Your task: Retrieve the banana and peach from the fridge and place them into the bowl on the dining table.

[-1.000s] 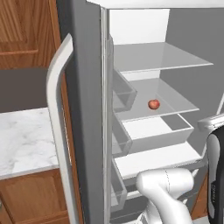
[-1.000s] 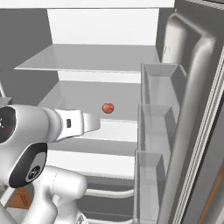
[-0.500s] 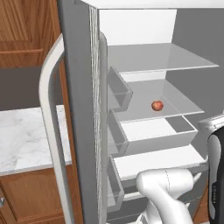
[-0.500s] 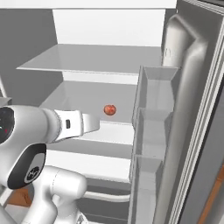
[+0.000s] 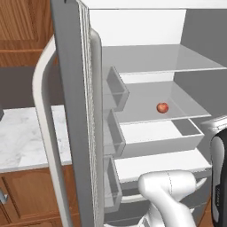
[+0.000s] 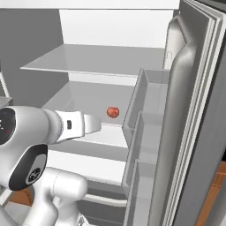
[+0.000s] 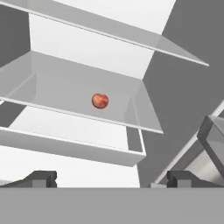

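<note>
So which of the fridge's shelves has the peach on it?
The middle glass shelf, the one right above the white drawer. The peach sits there alone; the glass shelf above it is bare.

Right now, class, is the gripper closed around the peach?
No: in the hand view the gripper stands open and empty, well short of the peach lying on the fridge shelf.

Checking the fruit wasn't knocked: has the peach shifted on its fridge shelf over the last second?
No. The peach sits at the same spot on its shelf; only the camera moved.
</note>
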